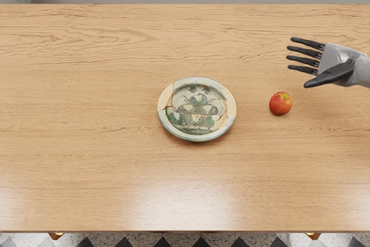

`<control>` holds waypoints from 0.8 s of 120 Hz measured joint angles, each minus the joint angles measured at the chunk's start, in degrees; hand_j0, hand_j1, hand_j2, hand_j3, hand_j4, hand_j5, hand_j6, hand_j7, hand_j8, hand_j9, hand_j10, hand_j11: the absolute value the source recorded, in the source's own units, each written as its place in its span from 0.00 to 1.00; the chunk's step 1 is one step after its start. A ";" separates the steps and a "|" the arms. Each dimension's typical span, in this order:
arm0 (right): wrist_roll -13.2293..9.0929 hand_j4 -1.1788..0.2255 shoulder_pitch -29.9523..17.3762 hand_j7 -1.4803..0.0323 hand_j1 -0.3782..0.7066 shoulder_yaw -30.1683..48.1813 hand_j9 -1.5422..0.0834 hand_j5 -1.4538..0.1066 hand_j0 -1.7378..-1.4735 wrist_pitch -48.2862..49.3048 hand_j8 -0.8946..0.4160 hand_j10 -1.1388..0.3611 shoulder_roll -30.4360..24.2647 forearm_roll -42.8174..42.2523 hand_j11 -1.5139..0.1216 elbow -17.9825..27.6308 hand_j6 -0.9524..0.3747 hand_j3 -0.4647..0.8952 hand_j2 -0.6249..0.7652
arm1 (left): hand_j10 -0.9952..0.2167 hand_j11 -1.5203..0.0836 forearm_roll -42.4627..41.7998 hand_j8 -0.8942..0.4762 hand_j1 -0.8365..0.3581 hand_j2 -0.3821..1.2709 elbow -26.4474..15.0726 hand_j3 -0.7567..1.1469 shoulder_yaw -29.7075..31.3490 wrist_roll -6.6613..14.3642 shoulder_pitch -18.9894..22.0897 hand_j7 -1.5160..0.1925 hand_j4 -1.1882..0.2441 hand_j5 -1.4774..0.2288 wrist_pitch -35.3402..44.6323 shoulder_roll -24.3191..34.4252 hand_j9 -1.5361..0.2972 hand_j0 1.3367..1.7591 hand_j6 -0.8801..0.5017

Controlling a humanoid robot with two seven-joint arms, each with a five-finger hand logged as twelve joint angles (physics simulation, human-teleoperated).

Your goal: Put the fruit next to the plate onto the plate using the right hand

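A small red and yellow apple point(280, 103) lies on the wooden table, to the right of a round plate point(164, 100) with a green leaf pattern. Nothing lies on the plate. My right hand point(309, 64) reaches in from the right edge, up and to the right of the apple and well apart from it. Its dark fingers point(304, 51) are stretched out and spread toward the left, holding nothing. The left arm does not show.
The wooden table point(87, 143) fills most of the view, with its front edge near the bottom and a wall along its far edge. A checkered floor shows below the front edge.
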 joint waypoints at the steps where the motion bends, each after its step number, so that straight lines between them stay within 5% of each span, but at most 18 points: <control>1: -0.05 0.82 0.04 0.95 0.06 0.01 0.92 0.90 0.30 0.00 0.66 0.74 0.00 -0.02 0.90 0.04 0.69 0.34 0.45 | 0.63 0.76 0.00 0.48 0.76 0.26 0.00 0.40 0.00 0.00 0.00 0.71 0.67 0.69 0.00 0.00 0.67 0.76 0.47; 27: -1.13 0.82 3.47 0.95 0.06 1.15 0.92 0.90 0.30 0.01 0.66 0.74 -2.76 -3.23 0.90 1.94 0.69 0.34 0.45 | 0.63 0.76 0.00 0.48 0.76 0.26 0.00 0.40 0.00 0.00 0.00 0.71 0.67 0.69 0.00 0.00 0.67 0.76 0.47; 44: -1.26 0.81 6.57 0.95 0.07 1.55 0.92 0.90 0.30 -0.45 0.66 0.74 -12.05 -17.40 0.90 17.79 0.69 0.34 0.45 | 0.63 0.76 0.00 0.48 0.76 0.26 0.00 0.40 0.00 0.00 0.00 0.71 0.67 0.69 0.01 0.00 0.67 0.76 0.47; 65: -1.30 0.81 7.34 0.95 0.07 -1.49 0.92 0.90 0.30 -13.77 0.65 0.73 -15.87 -26.83 0.90 29.63 0.69 0.34 0.45 | 0.63 0.76 0.00 0.48 0.76 0.26 0.00 0.40 0.00 0.00 0.00 0.71 0.67 0.69 0.01 0.00 0.67 0.76 0.47; 96: -1.83 0.81 6.11 0.95 0.07 -7.99 0.92 0.90 0.30 -36.47 0.65 0.73 -11.61 -37.40 0.89 33.25 0.69 0.34 0.45 | 0.63 0.76 0.00 0.48 0.76 0.26 0.00 0.40 0.00 0.00 0.00 0.71 0.67 0.69 0.01 0.00 0.67 0.76 0.47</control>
